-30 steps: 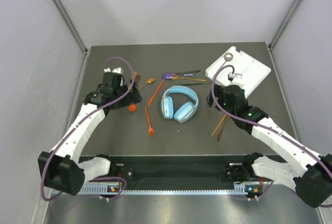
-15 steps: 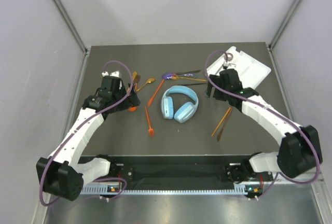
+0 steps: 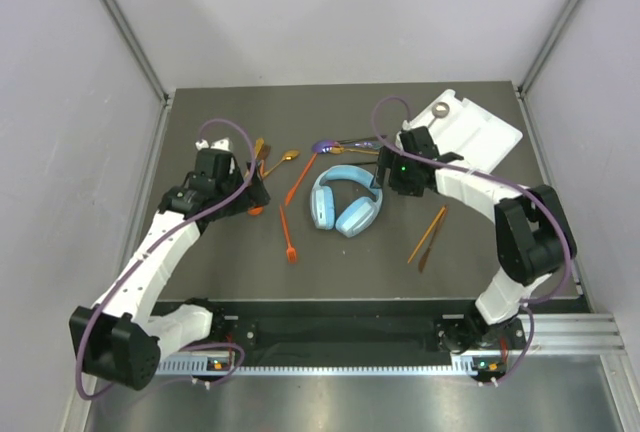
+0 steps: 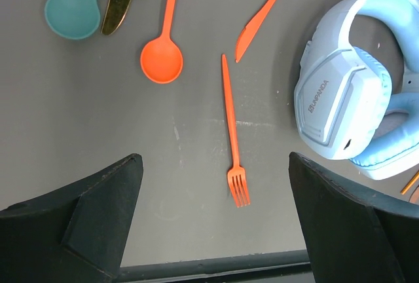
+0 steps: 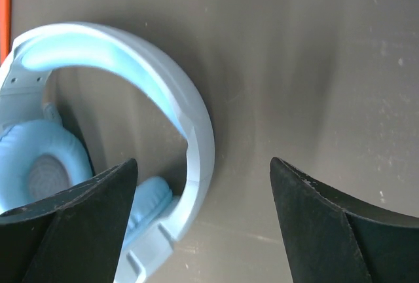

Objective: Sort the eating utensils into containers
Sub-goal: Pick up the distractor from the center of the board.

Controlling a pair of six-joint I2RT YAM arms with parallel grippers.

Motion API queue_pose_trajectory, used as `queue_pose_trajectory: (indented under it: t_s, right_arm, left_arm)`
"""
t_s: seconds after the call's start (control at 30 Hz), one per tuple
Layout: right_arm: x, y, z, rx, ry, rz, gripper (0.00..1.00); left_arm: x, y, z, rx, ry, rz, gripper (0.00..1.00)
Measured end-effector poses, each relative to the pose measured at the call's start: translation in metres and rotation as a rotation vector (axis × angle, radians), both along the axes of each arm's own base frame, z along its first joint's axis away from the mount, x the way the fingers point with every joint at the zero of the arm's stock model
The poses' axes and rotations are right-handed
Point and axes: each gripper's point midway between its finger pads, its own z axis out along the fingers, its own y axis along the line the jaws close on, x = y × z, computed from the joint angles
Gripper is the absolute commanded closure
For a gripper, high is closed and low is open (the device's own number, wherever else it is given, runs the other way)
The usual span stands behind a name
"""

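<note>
Beside the orange fork (image 4: 230,129), headphones (image 4: 340,96) read BLUPANDA.

The headphones (image 3: 346,200) lie near the middle of the table (image 3: 200,282). The tray (image 3: 485,137) sits askew at the far right, with what may be a small ring (image 3: 441,109) on its far-left corner. A cluster of utensils (image 3: 345,145) lies behind the headphones. To their left are a knife (image 3: 300,180) farther back and a fork (image 3: 287,235) nearer, tines toward the near edge. Farther left lies a spoon (image 3: 255,209). To the headphones' right, nearer the front, two long utensils (image 3: 428,237) lie just beside each other.
</note>
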Motion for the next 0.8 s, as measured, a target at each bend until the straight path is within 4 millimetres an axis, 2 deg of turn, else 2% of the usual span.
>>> queue_pose_trajectory:
  t_s: [0.2,0.37,0.43,0.53,0.6,0.63,0.67,0.8]
  right_arm:
    - [0.009,0.009,-0.014,-0.024,0.031,0.010,0.28]
    - [0.005,0.006,-0.019,-0.048,0.051,0.014,0.30]
    - [0.003,0.006,-0.023,-0.068,0.068,0.022,0.38]
    - [-0.001,0.008,-0.033,-0.103,0.090,0.037,0.40]
    - [-0.008,0.009,-0.038,-0.122,0.111,0.051,0.45]
    - [-0.010,0.010,-0.041,-0.130,0.118,0.062,0.67]
    - [-0.012,0.012,-0.043,-0.138,0.128,0.070,0.97]
    - [-0.012,0.017,-0.050,-0.152,0.142,0.092,1.00]
  left_arm:
    - [-0.001,0.002,0.004,0.001,-0.018,0.004,0.03]
    - [-0.005,0.005,0.000,0.011,-0.018,0.014,0.04]
    - [-0.006,0.006,-0.002,0.014,-0.012,0.015,0.04]
    - [-0.005,0.008,-0.002,0.021,-0.016,0.023,0.04]
    - [-0.005,0.010,-0.001,0.031,-0.021,0.032,0.04]
    - [-0.005,0.011,-0.001,0.034,-0.024,0.035,0.04]
    - [-0.005,0.012,0.000,0.035,-0.028,0.038,0.04]
    - [-0.005,0.014,0.004,0.041,-0.043,0.047,0.04]
